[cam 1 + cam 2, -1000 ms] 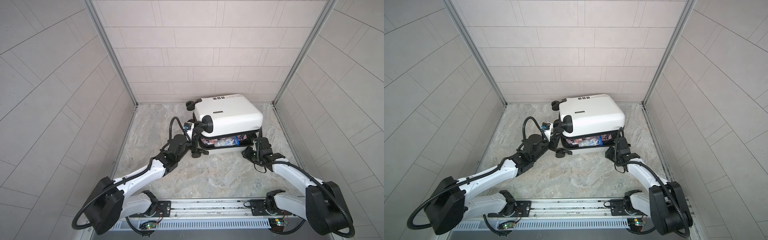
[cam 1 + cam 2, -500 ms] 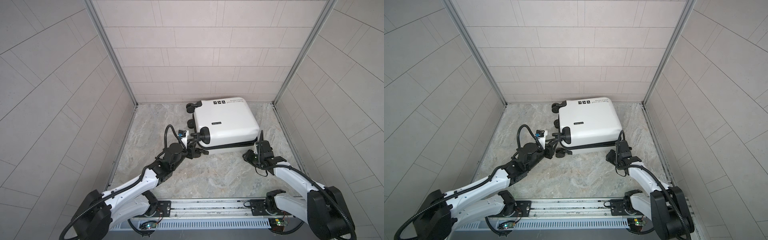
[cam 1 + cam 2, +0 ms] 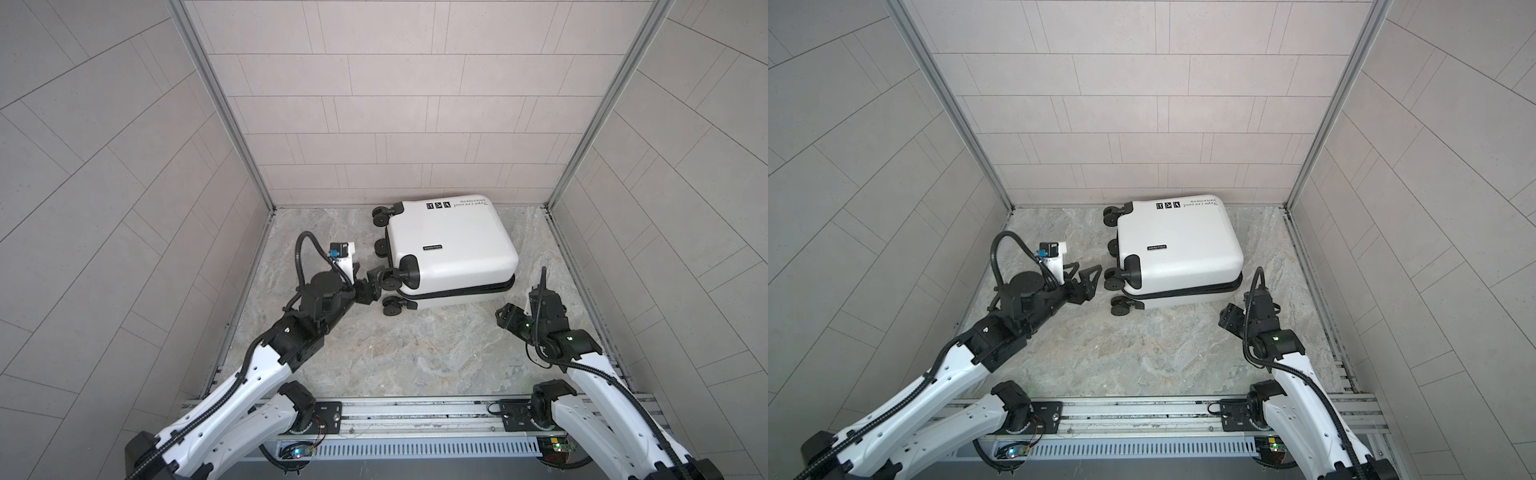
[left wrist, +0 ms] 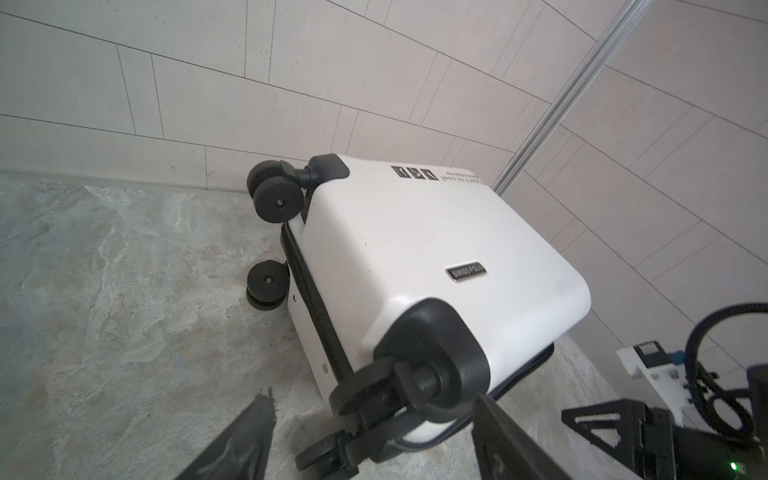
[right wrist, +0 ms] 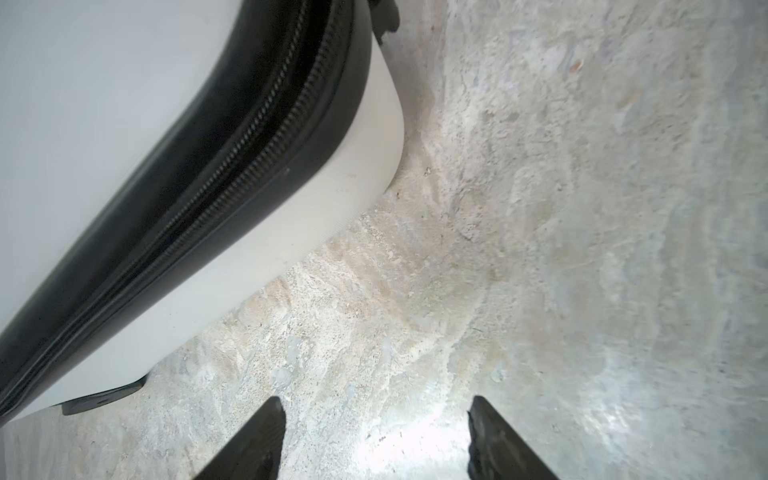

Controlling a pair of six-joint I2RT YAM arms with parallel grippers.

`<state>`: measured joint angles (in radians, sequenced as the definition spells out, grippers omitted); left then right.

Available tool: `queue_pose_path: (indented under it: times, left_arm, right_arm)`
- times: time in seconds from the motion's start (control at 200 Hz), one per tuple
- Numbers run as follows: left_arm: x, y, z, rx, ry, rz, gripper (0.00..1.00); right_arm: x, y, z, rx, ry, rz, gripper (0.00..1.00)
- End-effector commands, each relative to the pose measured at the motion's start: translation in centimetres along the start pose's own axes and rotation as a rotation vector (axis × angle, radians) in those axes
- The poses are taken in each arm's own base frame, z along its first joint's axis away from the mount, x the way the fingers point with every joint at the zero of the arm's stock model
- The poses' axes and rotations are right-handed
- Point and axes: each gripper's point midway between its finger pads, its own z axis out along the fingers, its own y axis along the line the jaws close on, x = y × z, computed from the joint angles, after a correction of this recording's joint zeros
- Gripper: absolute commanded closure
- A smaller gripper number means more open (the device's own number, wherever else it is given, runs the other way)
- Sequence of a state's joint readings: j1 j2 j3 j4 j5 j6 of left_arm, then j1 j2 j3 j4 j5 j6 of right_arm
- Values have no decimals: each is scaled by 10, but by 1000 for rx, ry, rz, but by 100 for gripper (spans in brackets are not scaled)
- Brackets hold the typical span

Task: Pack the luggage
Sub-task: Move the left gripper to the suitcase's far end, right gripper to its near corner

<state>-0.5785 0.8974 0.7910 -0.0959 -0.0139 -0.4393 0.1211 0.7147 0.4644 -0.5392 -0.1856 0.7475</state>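
Luggage (image 3: 451, 249): white hard-shell case lying flat on the stone floor (image 5: 561, 249), one shell shut down on the other. It is out ahead of both my hands and close to the back wall (image 3: 395, 124).
Left hand: my left gripper (image 3: 1088, 272) is spread wide and holds nothing. The near upper caster wheel (image 4: 376, 395) sits just off my fingertips, in line with the gap. I cannot tell whether a finger brushes it.
Right hand: my right gripper (image 5: 376, 409) is also spread and empty, with only bare floor between the jaws. The case's near corner lies forward and off to one side, not touching me.
Zipper band (image 5: 232, 166): black, running along the seam beside my right hand. I see teeth but no pull, and cannot tell whether it is zipped.
Step, as I judge it: the lid is down, so the zip is probably what remains.
Risk, lid: if it is unzipped, with neither hand on it, anything pressing from inside could lift the upper shell.
Risk, wheel: if my left hand closes on the caster, it may swivel and twist rather than steer the case.
Risk, shove: a push forward from either hand could slide the smooth shell into the wall and out of my reach.
Risk, zip: pinching the band without seeing the pull might catch fabric instead.
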Motion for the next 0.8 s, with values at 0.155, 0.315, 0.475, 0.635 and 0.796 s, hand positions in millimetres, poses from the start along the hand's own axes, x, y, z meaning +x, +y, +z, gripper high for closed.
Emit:
queue_pose_path:
  times: [0.155,0.315,0.475,0.635,0.796]
  left_arm:
    - [1,37,68,39,227,-270,32]
    - [-48,65,105,-18,171,-275,32]
    - [-81,103,154,-14,129,-378,33]
    - [-91,140,210,29,124,-501,38]
    - [-88,160,264,95,151,-538,39]
  right_arm:
    - [-19,2,-7,51,-23,-46,40]
    - [-28,6,15,46,1,-18,49]
    - [-35,12,32,54,40,-10,50]
    - [-38,11,47,57,65,-4,50]
    - [-45,15,57,57,89,-1,52]
